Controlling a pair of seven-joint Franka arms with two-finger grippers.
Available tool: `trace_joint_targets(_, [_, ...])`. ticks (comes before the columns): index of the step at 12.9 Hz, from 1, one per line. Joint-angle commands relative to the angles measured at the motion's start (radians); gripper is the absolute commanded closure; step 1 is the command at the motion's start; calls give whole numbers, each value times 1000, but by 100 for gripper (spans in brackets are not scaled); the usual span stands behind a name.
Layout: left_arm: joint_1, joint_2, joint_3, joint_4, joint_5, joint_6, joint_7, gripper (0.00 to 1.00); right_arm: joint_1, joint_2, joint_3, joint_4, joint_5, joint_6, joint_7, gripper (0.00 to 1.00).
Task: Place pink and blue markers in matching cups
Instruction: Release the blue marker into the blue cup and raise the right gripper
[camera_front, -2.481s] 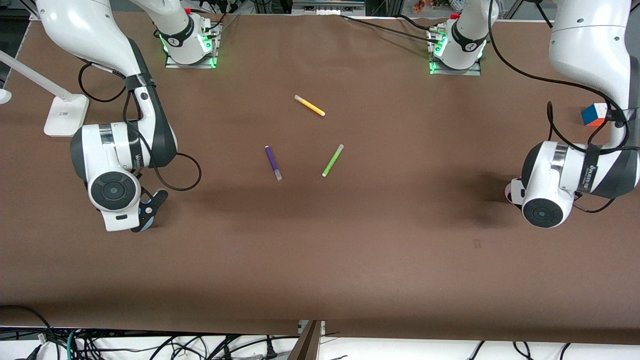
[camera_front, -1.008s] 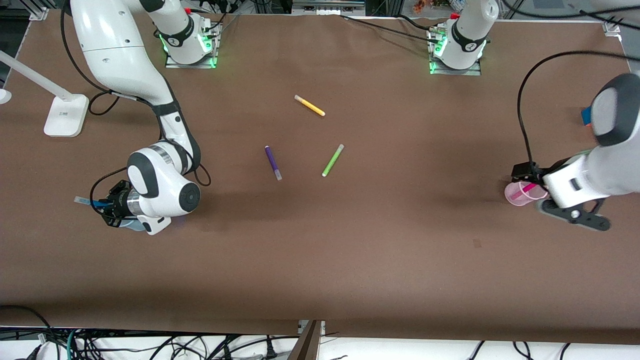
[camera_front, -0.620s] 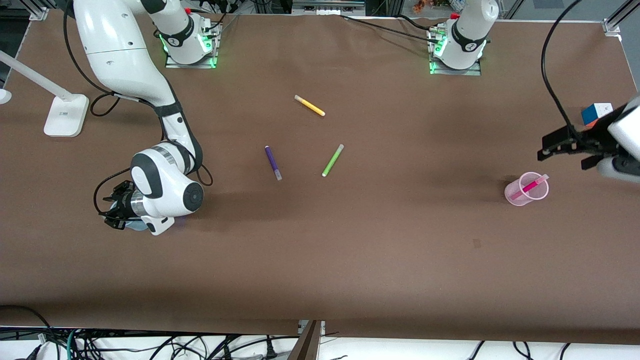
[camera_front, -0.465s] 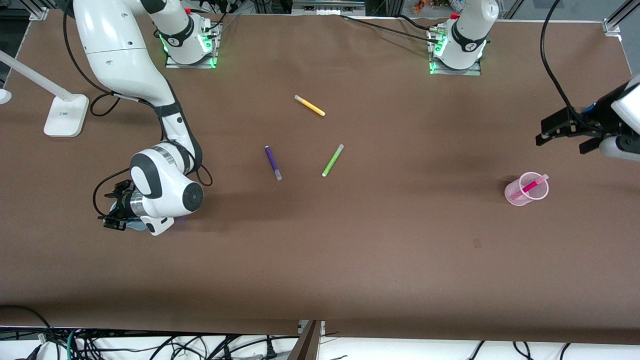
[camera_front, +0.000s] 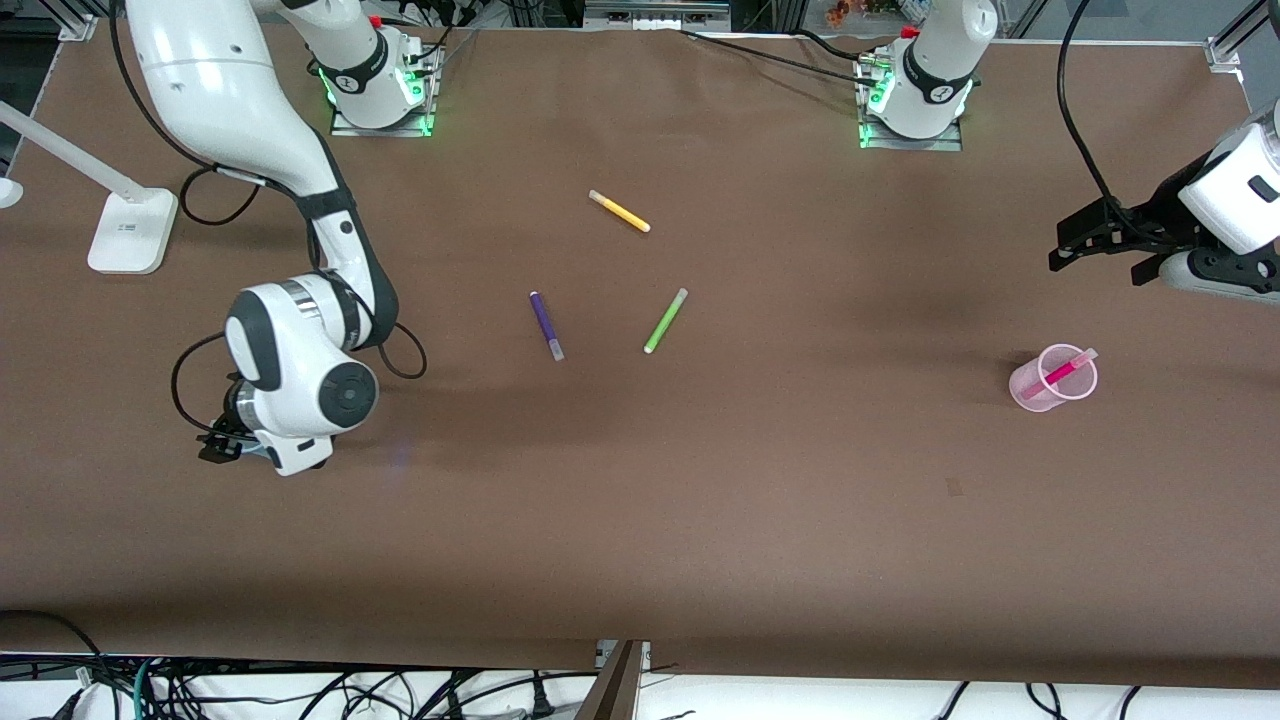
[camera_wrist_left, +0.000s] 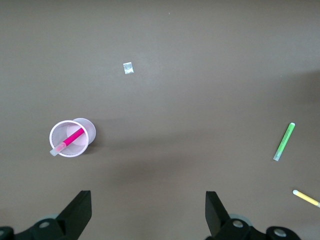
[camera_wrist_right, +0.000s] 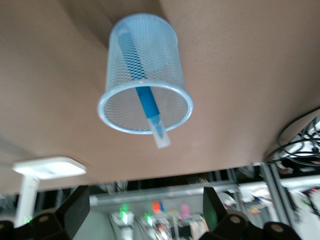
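The pale pink cup (camera_front: 1053, 378) stands toward the left arm's end of the table with the pink marker (camera_front: 1060, 371) leaning in it. Both show in the left wrist view, cup (camera_wrist_left: 85, 131) and marker (camera_wrist_left: 70, 139). My left gripper (camera_front: 1095, 262) is open and empty, up in the air and apart from the cup; it shows in its own view (camera_wrist_left: 147, 215). The pale blue cup (camera_wrist_right: 145, 55) holds the blue marker (camera_wrist_right: 142, 95), its pale cap over the rim. In the front view my right hand hides them. My right gripper (camera_wrist_right: 145, 215) is open and empty by that cup (camera_front: 215, 447).
A purple marker (camera_front: 546, 325), a lime-green marker (camera_front: 665, 320) and a yellow marker (camera_front: 619, 211) lie loose at mid-table. A white lamp base (camera_front: 130, 230) stands toward the right arm's end. A small pale scrap (camera_wrist_left: 128, 68) lies on the brown table near the pink cup.
My left gripper has let go of the pink marker in the pink cup and lifted away. My right gripper has let the blue marker go into the blue cup and drawn back a little.
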Motion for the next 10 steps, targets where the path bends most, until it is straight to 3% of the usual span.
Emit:
trace_joint_targets(1, [5, -37, -32, -39, 71, 12, 16, 0, -7, -71, -6, 57, 177, -78, -2, 0])
trace_joint_targets(6, [8, -32, -28, -34, 65, 3, 37, 0, -23, -238, 0, 77, 395, -189, 91, 0])
trace_joint_targets(8, [8, -31, -28, -33, 63, 3, 37, 0, -67, -325, 3, 41, 497, -192, 224, 0])
trace_joint_targets(10, [8, -31, -23, -30, 42, 1, 39, 0, -76, -419, 12, -28, 537, -191, 382, 0])
